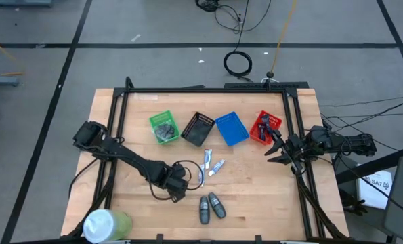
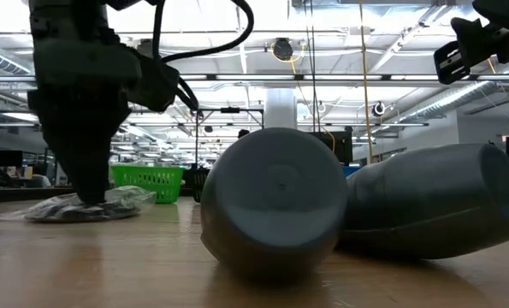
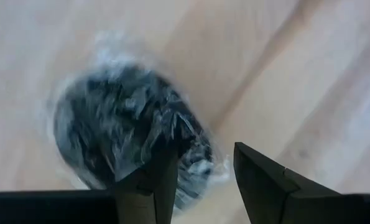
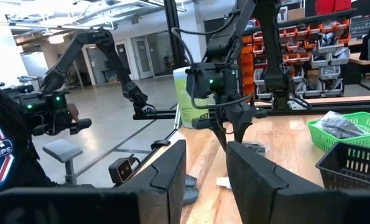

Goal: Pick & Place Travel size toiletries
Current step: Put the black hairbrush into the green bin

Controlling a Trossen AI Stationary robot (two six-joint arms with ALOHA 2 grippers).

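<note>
Wooden table (image 1: 133, 203) in an open lab, grey floor with black tape lines around it. Landmark: blue basket (image 1: 231, 128).

- Green basket (image 1: 164, 127) sits well to the blue basket's left with a dark grey bundle (image 1: 164, 129) already in it; black basket (image 1: 199, 129) lies between the two, red basket (image 1: 265, 127) just right of blue.
- Three small white-silver tubes (image 1: 211, 165) lie on the wood just in front of the blue basket; two grey oval bottles (image 1: 211, 206) lie side by side further toward the front edge.
- Left gripper (image 1: 179, 181) is down at the table, front-left of the blue basket, beside the tubes. Fingers (image 3: 148, 186) are partly apart, straddling the edge of a plastic-wrapped dark bundle (image 3: 125, 134); cannot tell if they're actually pinching it.
- Right gripper (image 1: 277, 152) hovers right of the blue basket, just in front of the red one; fingers (image 4: 166, 171) narrowly parted, nothing between them.
- Large white-and-green cylinder (image 1: 106, 224) stands at the table's front-left corner, well away from the blue basket.
- Person's dark sleeve (image 4: 4, 155) shows at the right wrist view's edge.
</note>
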